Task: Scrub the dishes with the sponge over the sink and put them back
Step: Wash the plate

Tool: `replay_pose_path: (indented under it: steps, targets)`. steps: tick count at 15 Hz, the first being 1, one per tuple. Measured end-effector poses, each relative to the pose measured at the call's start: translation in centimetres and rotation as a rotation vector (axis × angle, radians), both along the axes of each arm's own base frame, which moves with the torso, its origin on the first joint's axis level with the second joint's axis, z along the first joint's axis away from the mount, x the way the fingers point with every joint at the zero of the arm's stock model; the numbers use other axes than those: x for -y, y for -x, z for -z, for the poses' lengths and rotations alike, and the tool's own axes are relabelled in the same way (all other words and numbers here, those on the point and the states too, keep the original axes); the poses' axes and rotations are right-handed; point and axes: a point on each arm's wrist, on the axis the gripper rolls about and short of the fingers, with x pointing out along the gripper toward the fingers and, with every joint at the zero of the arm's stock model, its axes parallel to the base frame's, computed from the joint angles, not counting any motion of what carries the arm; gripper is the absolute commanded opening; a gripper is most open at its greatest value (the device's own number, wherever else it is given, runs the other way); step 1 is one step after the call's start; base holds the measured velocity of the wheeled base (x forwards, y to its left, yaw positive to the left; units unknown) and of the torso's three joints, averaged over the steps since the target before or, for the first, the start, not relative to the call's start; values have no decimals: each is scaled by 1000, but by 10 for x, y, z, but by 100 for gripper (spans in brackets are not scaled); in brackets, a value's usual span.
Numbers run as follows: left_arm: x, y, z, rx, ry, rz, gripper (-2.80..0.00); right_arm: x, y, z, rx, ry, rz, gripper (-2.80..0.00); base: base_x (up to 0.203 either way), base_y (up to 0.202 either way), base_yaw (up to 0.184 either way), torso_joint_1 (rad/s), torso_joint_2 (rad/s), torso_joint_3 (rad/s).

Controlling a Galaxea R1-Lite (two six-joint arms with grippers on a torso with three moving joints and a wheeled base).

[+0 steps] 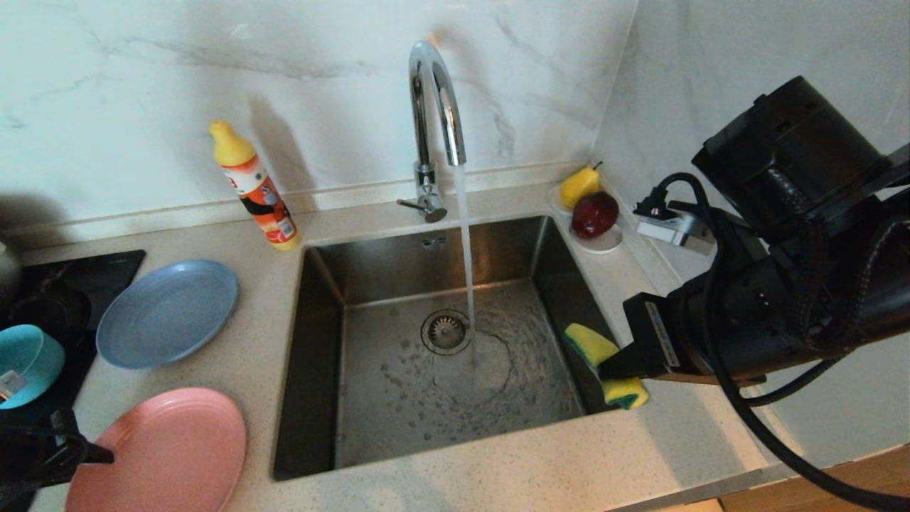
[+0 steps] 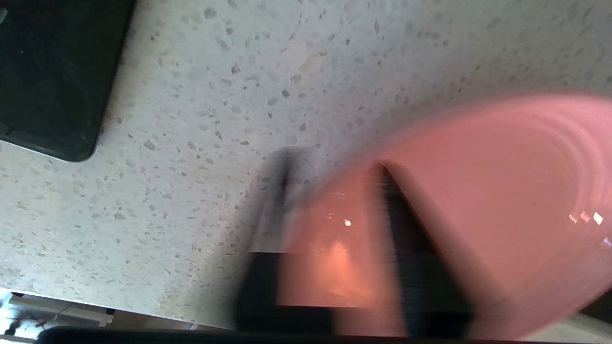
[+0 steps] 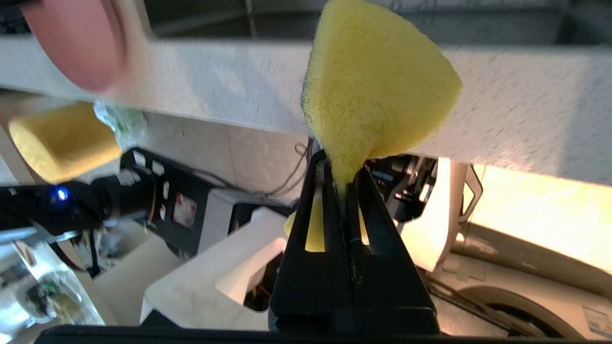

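The right tool (image 3: 342, 184) is clamped hard on the sponge (image 3: 377, 86), its two black fingers pressed nearly together so the soft yellow foam pinches to a thin waist and flares out beyond them. In the head view the sponge (image 1: 604, 366) hangs at the right edge of the sink (image 1: 320, 355), its thin green scouring layer showing along one side. It looks light and yielding, so a firm pinch across the middle suits it; it will bend against a dish rather than scratch it.

The left tool (image 2: 330, 239) sits at the rim of the pink plate (image 2: 502, 191), one finger over the plate's upper face and the other beneath the edge. The view is smeared, so I cannot tell whether the jaws have gripped the rim. The plate (image 1: 170, 451) is round, glossy and shallow with faint concentric rings, tilted over the speckled stone counter (image 1: 498, 469) near its front left. It is probably stiff, fairly light and slick once wet, so the rim is the only real hold, and a thin one.

Behind it lies the light-blue plate (image 1: 167, 313), and the teal bowl (image 1: 28, 363) stands farther left. Water runs from the curved chrome tap (image 1: 434, 107) into the brushed steel basin beside the drain strainer (image 1: 446, 331).
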Motion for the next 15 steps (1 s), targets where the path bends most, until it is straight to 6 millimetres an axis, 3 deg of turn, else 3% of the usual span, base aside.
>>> replay_pose_path:
  steps: [9, 15]
  targets:
    - [5, 5, -8, 33, 3, 15, -280, 3, 0, -3, -4, -20, 0, -280, 0, 0, 0, 0, 0, 0]
    - [23, 26, -42, 108, -56, 31, -280, 4, 2, -4, -2, -22, -1, -280, 0, 0, 0, 0, 0, 0]
